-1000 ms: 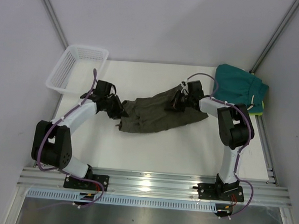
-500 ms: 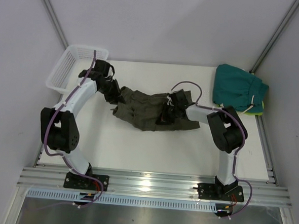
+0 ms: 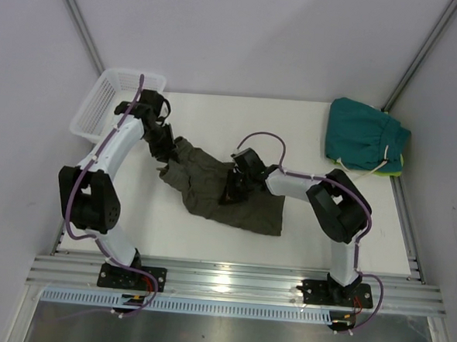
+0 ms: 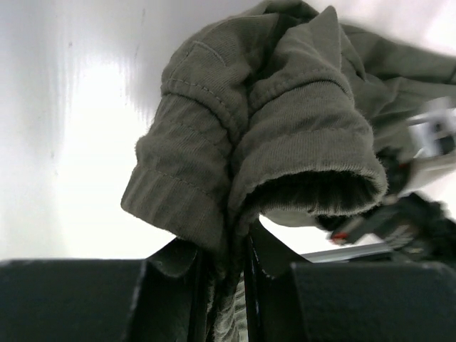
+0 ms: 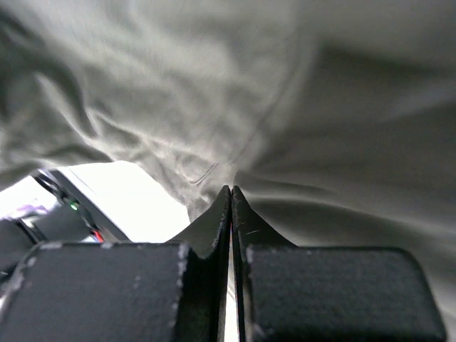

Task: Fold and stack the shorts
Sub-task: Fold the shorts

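The olive shorts [image 3: 212, 189] lie crumpled on the white table [image 3: 239, 117], a little left of the middle, and stretch as a slanted band from the upper left down to the lower right. Both arms reach in to them from the two sides.

The left claw [image 3: 166, 148] is at the upper left end of the cloth, just beside the white basket [image 3: 100, 105] that stands at the far left corner. In the left wrist view this claw [image 4: 226, 246] is nearly closed, and a thick bunch of the olive shorts [image 4: 285, 121] is pinched between its two dark fingers. A hemmed edge of the cloth folds over above the grip.

The right claw [image 3: 233, 188] sits on the middle part of the shorts. In the right wrist view its fingers [image 5: 206, 235] are pressed fully together. The tips of this claw [image 5: 230, 196] bite a thin fold of the olive cloth [image 5: 320, 107], and the wrinkles run toward that point.

The teal shorts [image 3: 362, 136] rest folded at the far right corner of the table, well apart from the olive pair. A white drawstring shows at their front edge. No claw touches them.
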You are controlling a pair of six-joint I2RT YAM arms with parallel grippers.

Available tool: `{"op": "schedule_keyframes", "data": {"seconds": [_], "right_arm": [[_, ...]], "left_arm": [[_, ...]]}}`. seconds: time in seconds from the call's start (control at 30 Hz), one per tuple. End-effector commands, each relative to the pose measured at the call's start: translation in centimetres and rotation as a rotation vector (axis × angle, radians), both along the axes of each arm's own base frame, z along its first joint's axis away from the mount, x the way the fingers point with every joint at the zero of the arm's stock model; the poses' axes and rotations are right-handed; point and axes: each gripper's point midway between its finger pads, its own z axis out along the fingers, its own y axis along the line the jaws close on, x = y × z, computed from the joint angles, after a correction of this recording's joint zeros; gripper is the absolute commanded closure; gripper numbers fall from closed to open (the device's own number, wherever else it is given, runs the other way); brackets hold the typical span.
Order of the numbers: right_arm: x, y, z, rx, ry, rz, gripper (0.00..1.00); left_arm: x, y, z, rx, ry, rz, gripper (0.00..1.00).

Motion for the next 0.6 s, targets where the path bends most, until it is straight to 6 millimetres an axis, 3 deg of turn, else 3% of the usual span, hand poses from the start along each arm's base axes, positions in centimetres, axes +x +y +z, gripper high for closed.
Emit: {"op": "schedule_keyframes", "data": {"seconds": [0.0, 0.17, 0.37, 0.57], "right_arm": [[2.9, -0.1, 5.2, 0.084, -0.059, -0.076, 1.0], [4.4, 0.7, 8.2, 0.147, -0.076, -0.089, 1.0], [4.5, 1.9, 5.6, 0.141, -0.022, -0.075, 1.0], [3.5, 2.6, 1.1, 0.071, 0.031, -0.071, 1.0]], "left_arm": [[-0.5, 1.2, 2.0, 0.036, -0.073, -0.013, 0.99], [-0.7, 1.1, 3.0, 0.03, -0.092, -0.036, 1.0], [-1.3, 0.2, 4.3, -0.026, -0.11, -0.055, 0.99], [-1.6, 0.4, 5.0, -0.014, -0.115, -0.061, 1.0]]}}
